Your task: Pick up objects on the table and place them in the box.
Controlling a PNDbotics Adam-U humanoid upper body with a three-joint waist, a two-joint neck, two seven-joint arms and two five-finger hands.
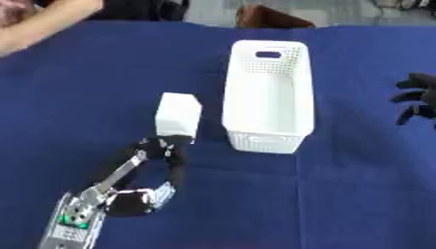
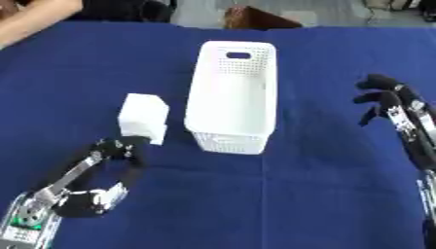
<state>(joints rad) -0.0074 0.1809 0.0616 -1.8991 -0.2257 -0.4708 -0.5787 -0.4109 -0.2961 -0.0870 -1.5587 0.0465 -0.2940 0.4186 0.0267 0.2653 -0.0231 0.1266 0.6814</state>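
While left hand point(image 1: 162, 148) is half open at near end of small white rigid-looking block point(image 1: 178, 114) at centre left, probably light; white perforated plastic basket point(image 1: 266, 97) waiting alongside; right hand point(image 2: 383, 97) idling spread, right edge.

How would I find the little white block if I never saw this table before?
Find the big blue table and the long white basket in its middle. Just left of the basket sits the white block, with the robot's left hand at its near end. Unlike the basket, it is small, solid and has no holes.
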